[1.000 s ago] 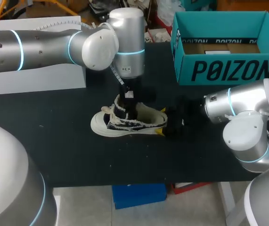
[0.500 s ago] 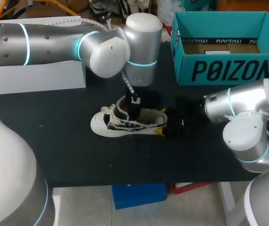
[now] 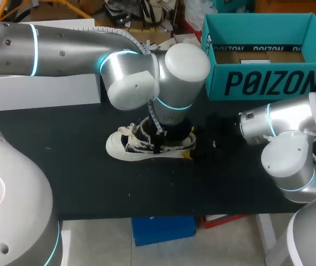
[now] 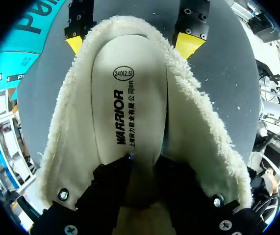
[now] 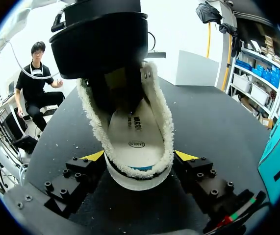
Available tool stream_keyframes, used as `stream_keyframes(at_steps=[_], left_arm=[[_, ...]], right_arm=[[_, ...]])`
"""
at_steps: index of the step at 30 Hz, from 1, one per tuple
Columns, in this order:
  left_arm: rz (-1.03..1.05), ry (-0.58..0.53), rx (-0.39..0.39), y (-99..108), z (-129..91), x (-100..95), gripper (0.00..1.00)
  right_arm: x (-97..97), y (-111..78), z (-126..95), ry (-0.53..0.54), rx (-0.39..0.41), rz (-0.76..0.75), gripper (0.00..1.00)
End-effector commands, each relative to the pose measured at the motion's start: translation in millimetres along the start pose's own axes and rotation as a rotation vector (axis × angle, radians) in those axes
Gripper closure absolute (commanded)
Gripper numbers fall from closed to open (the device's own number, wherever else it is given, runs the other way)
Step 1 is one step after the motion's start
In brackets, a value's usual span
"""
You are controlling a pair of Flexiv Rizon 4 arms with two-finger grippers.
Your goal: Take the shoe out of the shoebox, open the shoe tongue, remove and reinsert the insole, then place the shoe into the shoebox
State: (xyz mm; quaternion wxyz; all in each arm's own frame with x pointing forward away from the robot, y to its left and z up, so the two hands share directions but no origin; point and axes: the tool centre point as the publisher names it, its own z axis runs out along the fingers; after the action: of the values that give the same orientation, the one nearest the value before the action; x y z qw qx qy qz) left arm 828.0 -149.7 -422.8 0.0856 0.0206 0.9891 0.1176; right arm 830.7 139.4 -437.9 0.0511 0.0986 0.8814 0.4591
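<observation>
Quick tally.

- Shoes: one, a cream fleece-lined canvas shoe (image 3: 125,145) with dark side panels.
- Insoles: one, an off-white printed foam insole (image 4: 130,98).
- Shoeboxes: one, an open teal cardboard shoebox (image 3: 268,83) with dark lettering on its side.
- Other boxes: several, among them a flat white rectangular box (image 3: 41,91).
- Tables: one, a black-topped table (image 3: 91,183).
- Arms: two, both silver with glowing blue rings: left arm (image 3: 63,50) and right arm (image 3: 288,149).
- Grippers: two, both black: left gripper (image 4: 142,164) and right gripper (image 5: 139,159).
- Yellow fingertips (image 5: 94,156) showing: two, both on the right gripper. The same pair shows in both wrist views.
</observation>
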Motion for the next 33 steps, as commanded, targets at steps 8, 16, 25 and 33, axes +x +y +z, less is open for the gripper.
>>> stream_keyframes(at_steps=[8,16,25,33], left_arm=[[-0.036,-0.321,0.056,15.3,46.5,-20.1,0.65],[-0.064,-0.403,0.143,18.4,27.6,-27.7,0.64],[-0.041,-0.406,0.188,13.4,17.2,-28.0,0.75],[0.005,-0.329,0.202,7.7,20.9,-23.0,1.0]], right_arm=[[-1.5,-2.2,1.4,-0.001,0.004,0.002,1.0],[-1.5,-2.2,1.4,-0.001,0.004,0.002,1.0],[-1.5,-2.2,1.4,-0.001,0.004,0.002,1.0],[-1.5,-2.2,1.4,-0.001,0.004,0.002,0.99]])
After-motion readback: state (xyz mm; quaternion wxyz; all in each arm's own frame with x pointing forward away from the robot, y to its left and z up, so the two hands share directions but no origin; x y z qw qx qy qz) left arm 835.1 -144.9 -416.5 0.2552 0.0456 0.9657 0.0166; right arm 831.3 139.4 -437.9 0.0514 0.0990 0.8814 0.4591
